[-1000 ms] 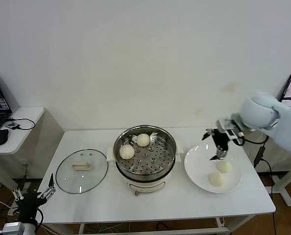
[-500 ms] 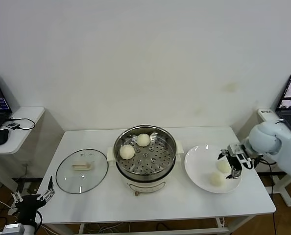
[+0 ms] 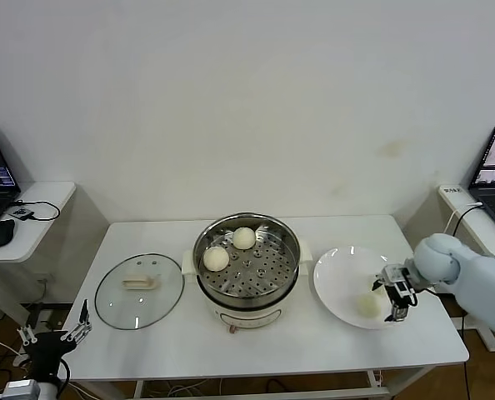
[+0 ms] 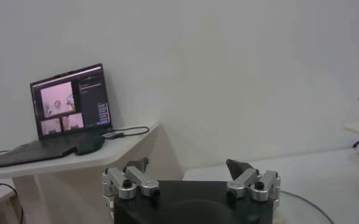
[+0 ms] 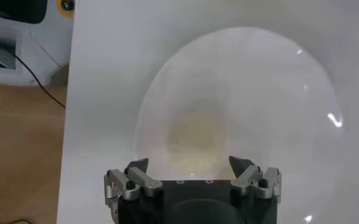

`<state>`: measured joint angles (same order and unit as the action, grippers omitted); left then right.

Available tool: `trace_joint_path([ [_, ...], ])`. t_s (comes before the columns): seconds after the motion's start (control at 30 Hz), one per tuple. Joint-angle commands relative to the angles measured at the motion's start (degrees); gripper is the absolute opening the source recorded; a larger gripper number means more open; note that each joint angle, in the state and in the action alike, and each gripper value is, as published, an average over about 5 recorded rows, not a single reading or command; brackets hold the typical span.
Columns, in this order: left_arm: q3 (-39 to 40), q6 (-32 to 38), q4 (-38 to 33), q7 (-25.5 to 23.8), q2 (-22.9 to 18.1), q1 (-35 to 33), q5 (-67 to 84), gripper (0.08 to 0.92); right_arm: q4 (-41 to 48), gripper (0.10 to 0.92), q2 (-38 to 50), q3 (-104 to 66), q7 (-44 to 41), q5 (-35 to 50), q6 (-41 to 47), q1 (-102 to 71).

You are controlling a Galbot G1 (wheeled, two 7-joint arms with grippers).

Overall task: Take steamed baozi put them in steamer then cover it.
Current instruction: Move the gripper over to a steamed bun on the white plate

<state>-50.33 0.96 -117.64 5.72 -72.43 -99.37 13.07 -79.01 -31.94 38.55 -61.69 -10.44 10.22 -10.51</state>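
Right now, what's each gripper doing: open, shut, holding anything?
Left gripper: open, empty, parked raised by the table's front-left corner.
Right gripper: open, over a baozi on the plate, not gripping it.

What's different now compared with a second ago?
The right gripper came down from above the plate's far edge to the near-right side, open and level with a bun there. It holds nothing. Both buns are still on the plate, one partly hidden by the gripper. The two buns in the steamer, the lid and the left gripper stayed put.
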Motion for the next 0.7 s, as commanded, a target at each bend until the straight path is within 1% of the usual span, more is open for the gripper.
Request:
trace_joint_path([
  [0.03,-0.1,0.0,0.1,0.0,0.0,0.0,0.0,0.823,4.7,0.823,-4.8,-2.0,1.0,-1.7,-0.3,-2.5],
  [0.47,-0.2,0.0,0.5,0.0,0.0,0.2,0.1,0.823,5.5,0.818,-5.7,-1.8,0.5,-2.4,0.2,-2.3],
  [0.57,-0.2,0.0,0.6,0.1,-0.1,0.3,0.1,0.823,5.4,0.792,-5.5,-1.9,0.3,-2.6,0.3,-2.1],
  [0.7,-0.2,0.0,0.5,0.1,-0.1,0.3,0.1,0.823,5.2,0.701,-5.2,-2.1,0.0,-2.4,0.4,-1.8],
])
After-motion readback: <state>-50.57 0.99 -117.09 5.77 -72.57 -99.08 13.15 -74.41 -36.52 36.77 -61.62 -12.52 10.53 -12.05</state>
